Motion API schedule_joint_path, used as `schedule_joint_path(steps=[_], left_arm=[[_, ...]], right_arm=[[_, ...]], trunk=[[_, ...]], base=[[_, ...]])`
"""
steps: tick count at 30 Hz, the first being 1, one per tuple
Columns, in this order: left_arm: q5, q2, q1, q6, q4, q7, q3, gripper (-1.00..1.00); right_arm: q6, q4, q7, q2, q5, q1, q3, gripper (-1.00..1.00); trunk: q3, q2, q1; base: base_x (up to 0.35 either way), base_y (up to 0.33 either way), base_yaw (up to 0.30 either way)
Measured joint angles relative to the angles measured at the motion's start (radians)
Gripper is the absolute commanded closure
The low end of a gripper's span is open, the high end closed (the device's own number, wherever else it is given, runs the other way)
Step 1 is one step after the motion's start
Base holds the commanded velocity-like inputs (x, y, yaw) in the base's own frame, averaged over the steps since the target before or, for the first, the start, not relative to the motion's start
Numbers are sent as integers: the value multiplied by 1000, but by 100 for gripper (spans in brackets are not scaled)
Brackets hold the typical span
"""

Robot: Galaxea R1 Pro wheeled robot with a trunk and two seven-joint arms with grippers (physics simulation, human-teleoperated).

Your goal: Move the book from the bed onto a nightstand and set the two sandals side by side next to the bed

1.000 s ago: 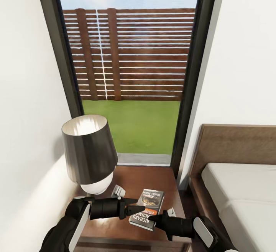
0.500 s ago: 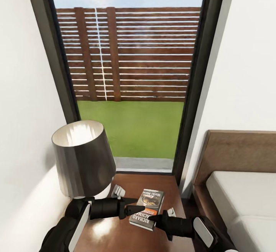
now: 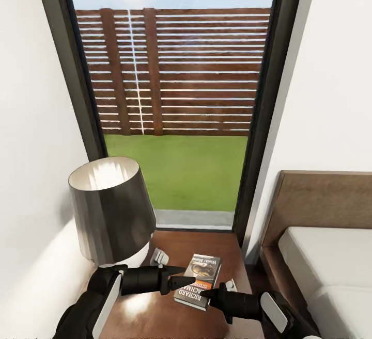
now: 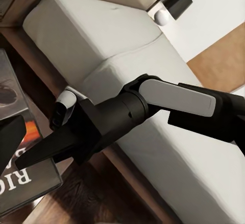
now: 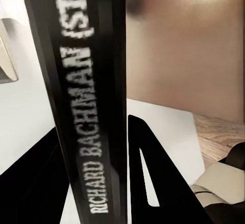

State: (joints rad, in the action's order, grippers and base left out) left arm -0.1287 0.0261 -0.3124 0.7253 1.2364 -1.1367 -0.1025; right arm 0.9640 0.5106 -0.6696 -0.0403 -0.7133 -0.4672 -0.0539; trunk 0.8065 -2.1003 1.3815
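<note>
— Bedroom corner first: we face a tall dark-framed window [image 3: 170, 96] with a slatted fence and grass beyond, white walls on both sides. Where is the book [image 3: 199, 279]?

— We have it off the bed [image 3: 330, 261] and over the glossy top of the nightstand [image 3: 217, 243], which stands between the left-hand wall and the bed's headboard. Our right gripper [image 3: 211, 297] is clenched on its near edge; in the right wrist view the spine [image 5: 87, 101] sits tight between the dark fingers [image 5: 153, 183].

— Is it resting on the counter?

— We cannot tell whether it touches the wood or hangs just above it.

— And our left gripper [image 3: 183, 277]?

— Its tips lie at the book's left edge. We cannot tell whether those fingers are pinching the cover or merely close beside it.

— What else is nearby?

— A dark-shaded lamp [image 3: 111, 212] stands on the nightstand's left side, just beside our left arm.

— So how far along are we?

— We judge the book half nearly done: it needs setting flat and letting go. The sandals are untouched as far as we can see, so that whole part remains.
</note>
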Motion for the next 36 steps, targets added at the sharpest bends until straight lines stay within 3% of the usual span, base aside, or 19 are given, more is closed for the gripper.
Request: schedule_joint_path(steps=[17,22,32,36], left_arm=[[0,0,0,-1,0,0,0,-100],[0,0,0,-1,0,0,0,-100],[0,0,0,-1,0,0,0,-100],[0,0,0,-1,0,0,0,-100]], right_arm=[[0,0,0,0,0,0,0,100],[1,0,0,0,-2,0,0,100],[0,0,0,0,0,0,0,100],[1,0,0,0,-2,0,0,100]], trunk=[[53,-119,65],[53,-119,65],[85,-189,104],[85,-189,104]], base=[[0,0,0],[0,0,0],[0,0,0],[0,0,0]])
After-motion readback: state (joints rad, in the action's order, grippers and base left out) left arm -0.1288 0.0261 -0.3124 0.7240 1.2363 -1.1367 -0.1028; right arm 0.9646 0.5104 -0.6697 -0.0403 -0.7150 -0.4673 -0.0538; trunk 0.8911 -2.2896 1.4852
